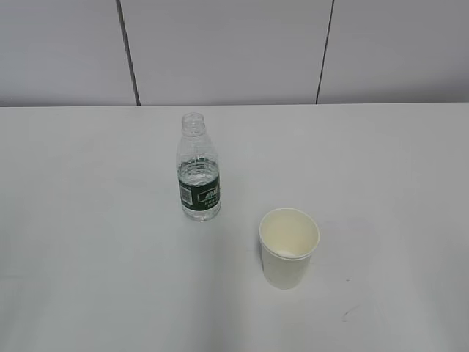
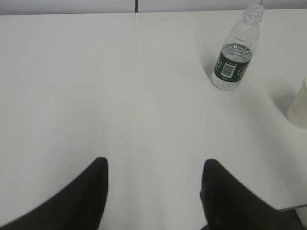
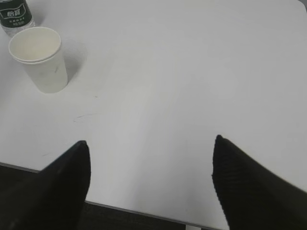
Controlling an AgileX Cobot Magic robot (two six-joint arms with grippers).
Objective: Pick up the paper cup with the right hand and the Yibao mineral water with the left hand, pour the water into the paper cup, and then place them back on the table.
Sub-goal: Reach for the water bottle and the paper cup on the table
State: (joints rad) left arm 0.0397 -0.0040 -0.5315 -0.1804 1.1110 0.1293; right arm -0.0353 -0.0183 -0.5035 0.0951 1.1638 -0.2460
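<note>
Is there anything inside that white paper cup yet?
The paper cup looks empty: only its cream inner wall and part of the bottom show. The near wall hides the rest of the bottom. The water sits in the bottle behind it.

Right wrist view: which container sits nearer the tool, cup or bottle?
The paper cup. It stands closer to the open right tool; the Yibao mineral water stands behind it at the frame's top edge.

Clear bottle (image 1: pixel 198 170), dark green label, white print; white cup (image 1: pixel 288 248), cream inside; white table (image 1: pixel 88 220).
</note>
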